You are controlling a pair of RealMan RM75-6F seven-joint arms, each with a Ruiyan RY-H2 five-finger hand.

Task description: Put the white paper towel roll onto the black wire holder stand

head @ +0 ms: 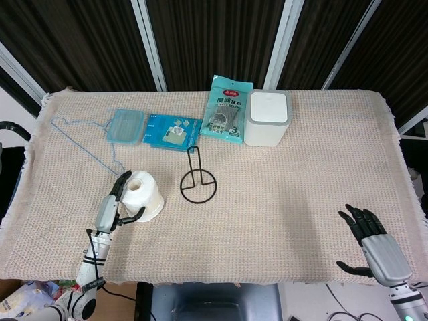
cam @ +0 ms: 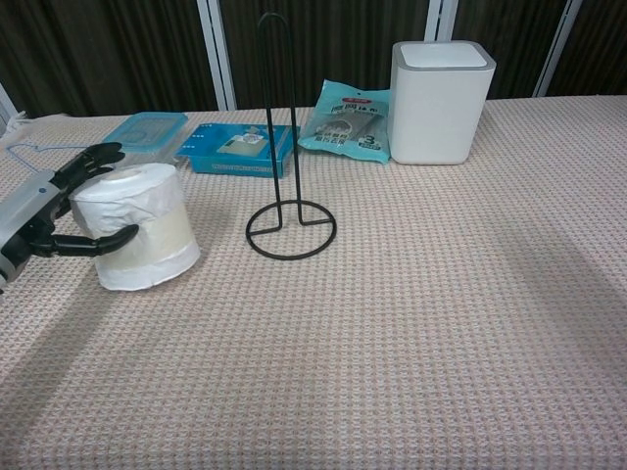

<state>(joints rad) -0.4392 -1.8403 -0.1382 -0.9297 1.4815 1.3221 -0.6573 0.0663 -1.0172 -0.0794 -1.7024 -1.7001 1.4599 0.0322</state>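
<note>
The white paper towel roll (head: 145, 194) (cam: 137, 228) stands on the cloth at the front left, leaning slightly, its base on the table. My left hand (head: 114, 207) (cam: 47, 208) grips it from the left, with fingers (cam: 96, 155) over the far top rim and the thumb (cam: 103, 240) across the near side. The black wire holder stand (head: 198, 182) (cam: 291, 230) stands upright just right of the roll, a small gap between them. My right hand (head: 374, 249) hovers at the table's front right corner, fingers spread, holding nothing; only the head view shows it.
Behind the stand lie a blue flat box (head: 171, 132), a teal lidded box (head: 125, 126), a teal packet (head: 227, 110) and a white bin (head: 268, 118). A light blue wire hanger (head: 83, 144) lies at the far left.
</note>
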